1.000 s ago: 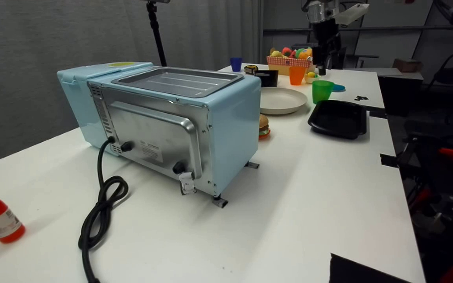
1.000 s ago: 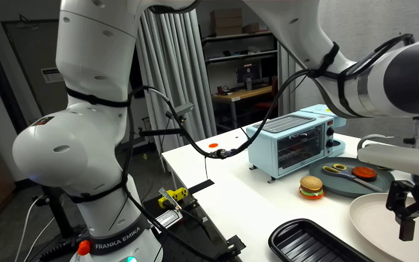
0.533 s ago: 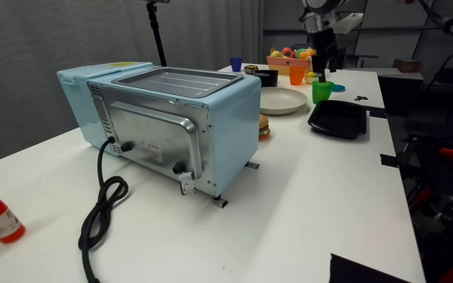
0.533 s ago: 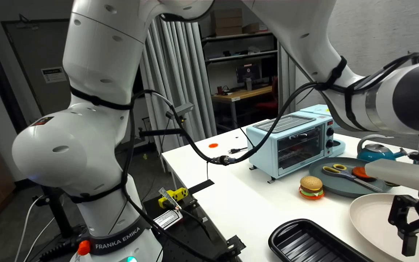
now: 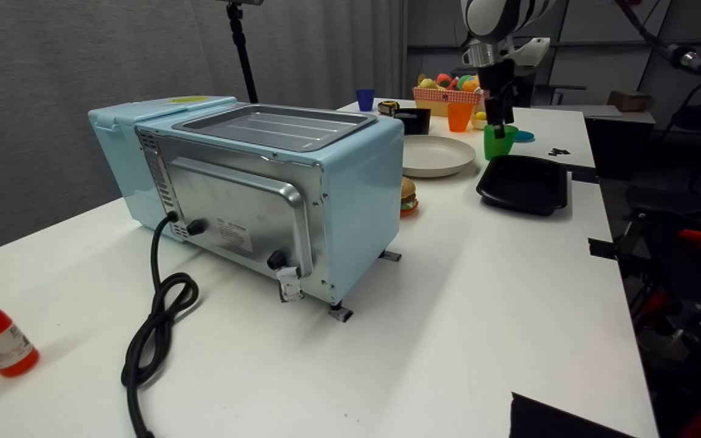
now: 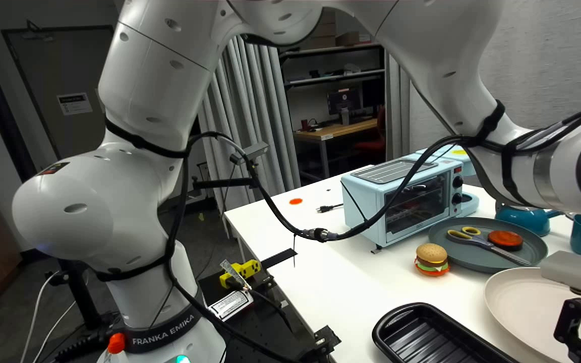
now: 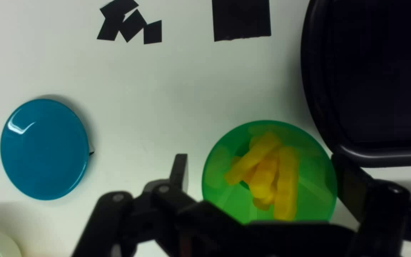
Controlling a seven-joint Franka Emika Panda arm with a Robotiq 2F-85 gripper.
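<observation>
Green cup [image 7: 314, 189] upright on the tabletop [image 7: 137, 117], yellow pieces [image 7: 286, 178] inside.
The fingers [image 7: 179, 171] stand spread, one either side of it in the wrist view — whether they touch it cannot be told. A black tray [image 7: 380, 78] lies just beside the cup — a blue disc [image 7: 45, 150] farther off.

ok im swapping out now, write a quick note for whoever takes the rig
Gripper: open, holding nothing; jaws spread to either side of the green cup in the wrist view, contact can't be judged.
Things: cup upright on the white table, yellow pieces inside; black tray close by, blue disc farther off.
Done: jaws seem lined up with the cup.
Left: cup not yet gripped or lifted.
</observation>
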